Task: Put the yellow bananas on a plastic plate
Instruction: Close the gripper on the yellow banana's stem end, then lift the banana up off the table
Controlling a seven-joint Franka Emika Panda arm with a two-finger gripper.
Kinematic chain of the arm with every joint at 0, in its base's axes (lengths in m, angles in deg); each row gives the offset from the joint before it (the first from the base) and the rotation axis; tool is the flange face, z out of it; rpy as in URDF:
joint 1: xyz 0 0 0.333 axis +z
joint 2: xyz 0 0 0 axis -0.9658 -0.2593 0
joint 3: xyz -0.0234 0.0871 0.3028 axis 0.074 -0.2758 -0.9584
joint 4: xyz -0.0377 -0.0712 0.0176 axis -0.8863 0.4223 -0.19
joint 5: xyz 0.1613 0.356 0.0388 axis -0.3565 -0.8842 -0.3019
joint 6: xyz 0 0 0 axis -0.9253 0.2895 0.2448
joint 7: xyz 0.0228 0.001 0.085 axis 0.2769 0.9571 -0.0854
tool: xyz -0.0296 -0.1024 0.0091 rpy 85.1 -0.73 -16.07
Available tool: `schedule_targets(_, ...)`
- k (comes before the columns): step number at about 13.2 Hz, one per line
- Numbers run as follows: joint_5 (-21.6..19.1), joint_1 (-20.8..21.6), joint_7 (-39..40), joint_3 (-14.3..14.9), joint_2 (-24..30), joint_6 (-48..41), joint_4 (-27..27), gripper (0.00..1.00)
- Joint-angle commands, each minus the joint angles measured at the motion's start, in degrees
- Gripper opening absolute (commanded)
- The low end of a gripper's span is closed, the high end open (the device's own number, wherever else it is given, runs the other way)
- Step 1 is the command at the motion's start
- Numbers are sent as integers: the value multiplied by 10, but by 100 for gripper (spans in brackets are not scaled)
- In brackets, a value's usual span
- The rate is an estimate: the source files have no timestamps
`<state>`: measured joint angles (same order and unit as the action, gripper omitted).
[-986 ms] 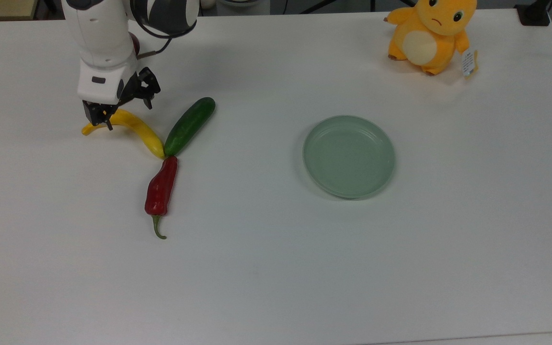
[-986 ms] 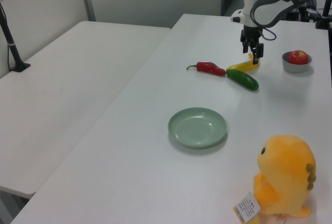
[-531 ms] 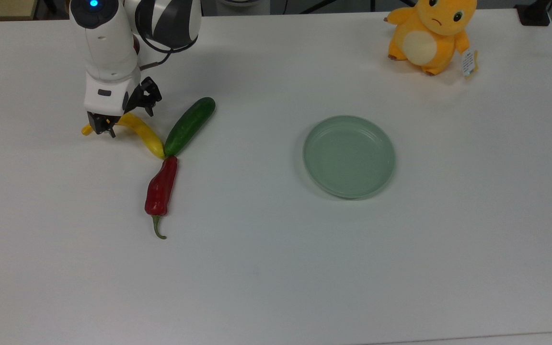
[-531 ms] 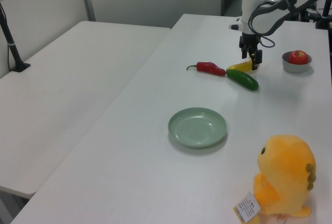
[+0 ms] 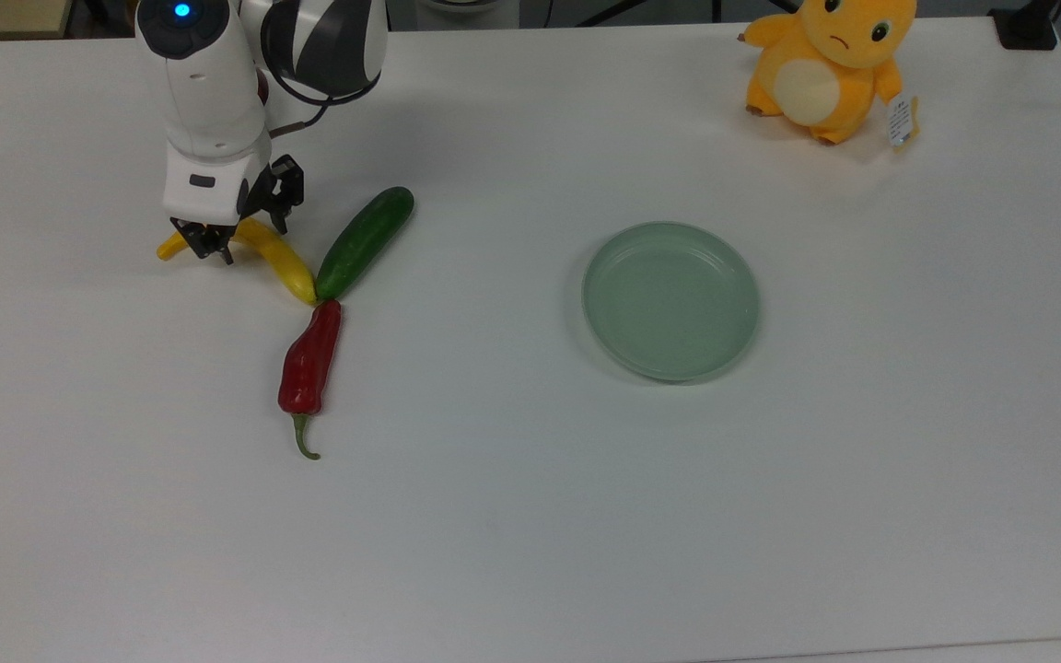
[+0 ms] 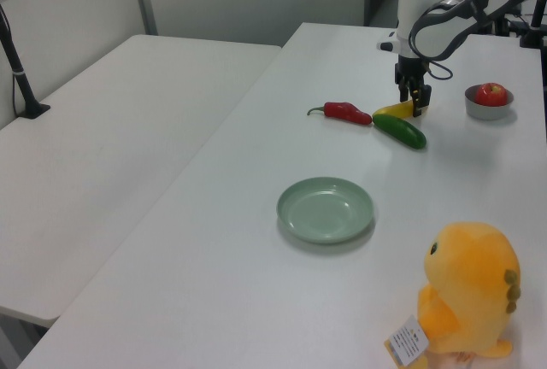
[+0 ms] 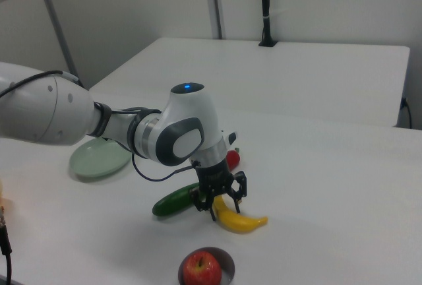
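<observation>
Gripper (image 7: 219,206) low over yellow banana (image 5: 274,261), fingers spread astride its stem half on the table, set to pinch for carrying to mint-green plate (image 5: 670,300).

Over the last second the gripper (image 5: 215,241) came down from just above the yellow banana (image 5: 259,251) until its fingers (image 7: 236,195) straddled the fruit near its stem end, low by the table. In the top view it also shifted slightly toward the top view's right along the fruit, and the wrist turned a little.
</observation>
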<state>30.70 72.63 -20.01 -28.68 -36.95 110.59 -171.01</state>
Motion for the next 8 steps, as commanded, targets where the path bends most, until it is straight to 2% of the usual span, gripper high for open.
schedule_targets(1,25,1,7,3,0,15,-4,44)
schedule_targets(3,26,1,6,3,0,15,-5,38)
schedule_targets(4,26,2,7,3,0,15,-4,32)
schedule_targets(6,26,1,7,4,0,11,-4,12)
schedule_targets(8,26,1,7,4,1,5,-3,9)
